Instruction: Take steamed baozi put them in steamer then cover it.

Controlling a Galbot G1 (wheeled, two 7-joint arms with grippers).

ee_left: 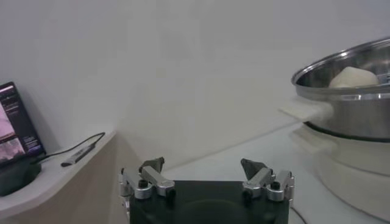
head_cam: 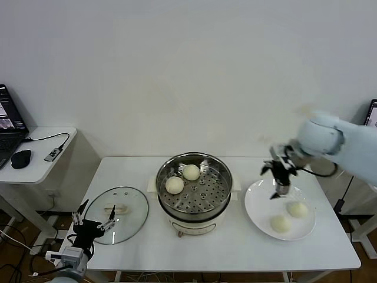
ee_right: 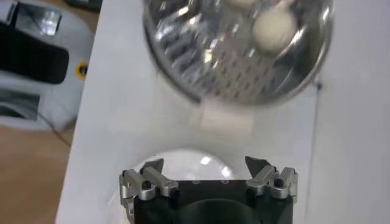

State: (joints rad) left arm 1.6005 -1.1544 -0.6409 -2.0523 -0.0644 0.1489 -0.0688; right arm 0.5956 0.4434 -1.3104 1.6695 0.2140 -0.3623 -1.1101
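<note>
White wall fills the upper half of the head view, and a white table (head_cam: pixel 235 247) occupies the lower centre. At the centre of the table the steamer (head_cam: pixel 194 186) is positioned, uncovered, with two steamed baozi (head_cam: pixel 182 179) resting on its perforated tray toward the upper left of the pot. The remaining two baozi (head_cam: pixel 288 217) are located on a white plate (head_cam: pixel 256 206) at the right of the frame, near each other but apart. The cover (head_cam: pixel 121 213) lies flat on the table at the lower left, handle upward, beside the steamer.

The right gripper (head_cam: pixel 279 177) is held above the upper part of the plate; its fingers are spread and nothing is held between them. The left gripper (head_cam: pixel 93 216) is parked at the lower left corner of the frame, over the near left edge of the cover, with its fingers likewise spread and empty.

A side desk (head_cam: pixel 41 168) carrying a laptop (head_cam: pixel 9 127) and a mouse (head_cam: pixel 20 158) is visible at the left edge.
</note>
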